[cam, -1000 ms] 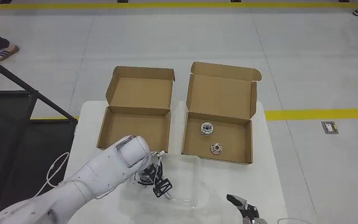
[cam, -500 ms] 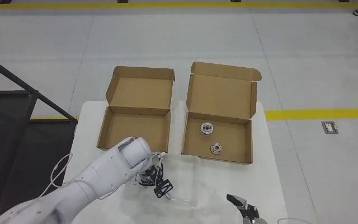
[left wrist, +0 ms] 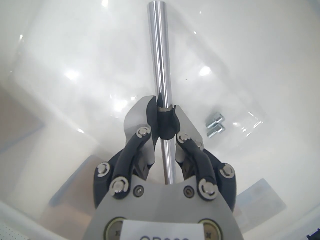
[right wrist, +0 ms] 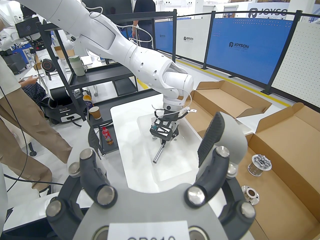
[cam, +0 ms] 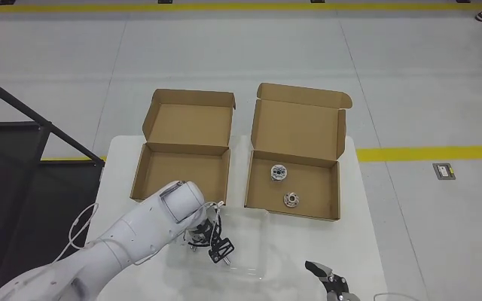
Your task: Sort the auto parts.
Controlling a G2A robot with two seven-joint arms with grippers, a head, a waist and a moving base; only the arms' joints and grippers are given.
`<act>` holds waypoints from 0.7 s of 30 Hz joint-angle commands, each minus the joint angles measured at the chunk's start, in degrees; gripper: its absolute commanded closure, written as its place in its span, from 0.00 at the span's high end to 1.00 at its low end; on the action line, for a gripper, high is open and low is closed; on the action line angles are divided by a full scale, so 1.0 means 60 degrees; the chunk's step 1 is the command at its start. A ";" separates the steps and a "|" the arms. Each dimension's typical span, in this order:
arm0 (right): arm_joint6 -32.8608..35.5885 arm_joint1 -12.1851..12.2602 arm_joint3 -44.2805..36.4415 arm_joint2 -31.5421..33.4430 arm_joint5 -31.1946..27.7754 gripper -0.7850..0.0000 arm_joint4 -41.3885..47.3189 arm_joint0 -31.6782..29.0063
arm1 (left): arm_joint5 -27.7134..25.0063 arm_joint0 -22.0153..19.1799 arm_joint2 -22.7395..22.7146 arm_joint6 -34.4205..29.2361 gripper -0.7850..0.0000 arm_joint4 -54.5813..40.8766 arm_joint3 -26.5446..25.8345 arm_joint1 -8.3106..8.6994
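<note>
My left gripper [left wrist: 163, 111] is shut on a shiny metal rod [left wrist: 160, 63], holding it near one end just above the clear plastic tray [left wrist: 75, 51]. Two small bolts [left wrist: 215, 124] lie in the tray beside it. From above, this gripper [cam: 216, 247] hangs over the tray [cam: 252, 259] in front of the left cardboard box [cam: 184, 171], whose floor is bare. The right cardboard box [cam: 312, 197] holds two round metal parts [cam: 279, 171] [cam: 291, 199]. My right gripper [cam: 325, 272] stands open near the table's front edge, its fingers [right wrist: 217, 136] holding nothing.
Both boxes have their lids folded back at the far side of the white table [cam: 120, 162]. A black rack [right wrist: 62, 58] with bottles and a paper cup stands off the table's left side. The right wrist view shows the rod [right wrist: 158, 154] slanting down under the left gripper [right wrist: 163, 132].
The left gripper, now shut on the rod after being half open, has shifted slightly toward the boxes. The right gripper has not moved.
</note>
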 commanded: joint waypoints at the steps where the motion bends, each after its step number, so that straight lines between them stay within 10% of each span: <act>1: -0.0001 0.0000 0.0000 0.0000 0.0000 1.00 0.0000 0.0000 | 0.0000 -0.0183 -0.0001 0.0000 0.00 -0.0110 -0.0266 0.0131; 15: -0.0001 0.0000 0.0000 0.0000 0.0000 1.00 0.0000 0.0000 | 0.0000 -0.1007 -0.0471 -0.1121 0.00 -0.2493 -0.3395 0.2077; 21: -0.0001 0.0000 0.0000 0.0000 0.0000 1.00 0.0000 0.0000 | 0.0000 -0.1007 -0.0471 -0.1121 0.00 -0.2493 -0.3395 0.2077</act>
